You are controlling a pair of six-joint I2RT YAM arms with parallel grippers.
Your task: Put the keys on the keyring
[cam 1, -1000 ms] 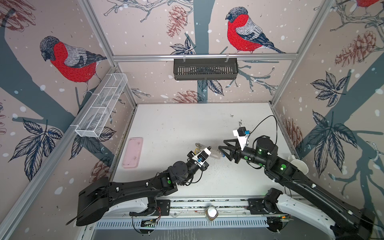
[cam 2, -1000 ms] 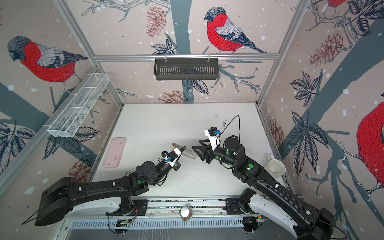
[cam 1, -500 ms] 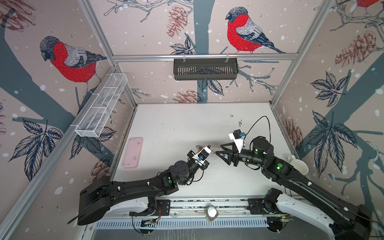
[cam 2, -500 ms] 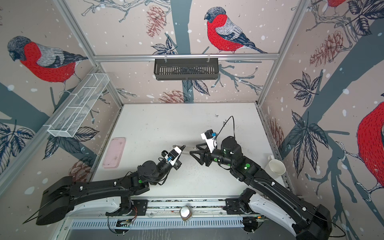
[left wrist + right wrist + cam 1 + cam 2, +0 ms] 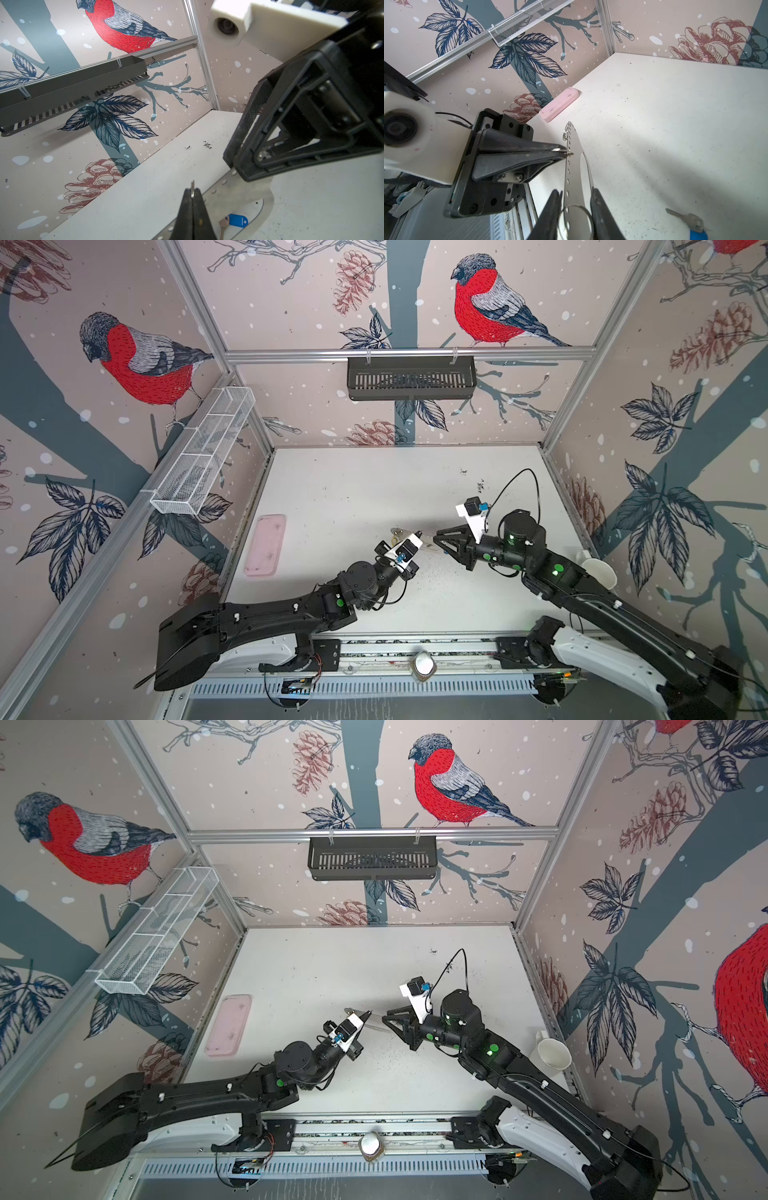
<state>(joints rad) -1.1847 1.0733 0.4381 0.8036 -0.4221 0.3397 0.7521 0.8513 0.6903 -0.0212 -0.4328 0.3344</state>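
keyring (image 5: 574,143) is being held up off the worktop (image 5: 374,489), near the front middle, bridging the gap between the two arms. left fingers (image 5: 529,146) are pressing together on its holed edge and nipping one of the little metal rings there. in the left wrist view a thin sliver of metal is poking out past their tips. right fingers (image 5: 604,216) are standing on either side of the plate's narrow end, one along the holed edge and one along the plain edge. they are still closing around the plate, with a gap left, and not yet gripping it.

blue-tagged key (image 5: 238,220) is lying flat on the worktop below the plate, apart from both pairs of fingers. in the left wrist view it is showing through the big oval cutout.

behind the arms the worktop is running open all the way to the back wall. pink tray (image 5: 266,545) is lying along the left edge, well apart from the fingers. white cup (image 5: 550,1052) is sitting at the right edge, just beside the right arm. black basket (image 5: 411,379) is hanging from the back rail and wire basket (image 5: 203,452) from the left rail, both well above the arms.
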